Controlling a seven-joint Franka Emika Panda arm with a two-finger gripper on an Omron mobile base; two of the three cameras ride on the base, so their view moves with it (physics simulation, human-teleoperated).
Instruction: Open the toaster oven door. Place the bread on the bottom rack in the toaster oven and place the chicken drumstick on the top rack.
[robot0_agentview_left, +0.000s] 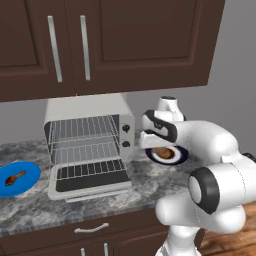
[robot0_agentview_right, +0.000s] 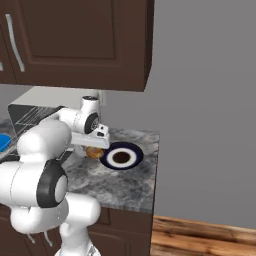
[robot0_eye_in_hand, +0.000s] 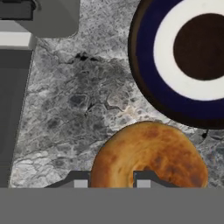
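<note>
The oven is a boxy pale grey appliance on a mottled grey stone bench, under dark brown panelled cabinets with slim silver bar handles. Its door, a flat panel with dark glass in a pale frame, lies folded down and level in front of the cavity. Inside, two silver wire-grid shelves show: the top rack and, below it, the bottom rack. Two black round knobs sit one above the other on the oven's right side.

Left of the oven lies a bright blue round plate, and on it rests the drumstick, a small reddish-brown piece, thick at one end and thin at the other.

Right of the oven, the gripper is clamped on the bread, a round golden-brown bun with a mottled, darker-speckled crust. The two dark finger tips straddle its left part in the hand view. In the right base view the bread hangs just under the white hand, above the bench and just beside a second round plate. That plate is glossy, with a dark blue rim, a white ring and a dark brown centre.
</note>
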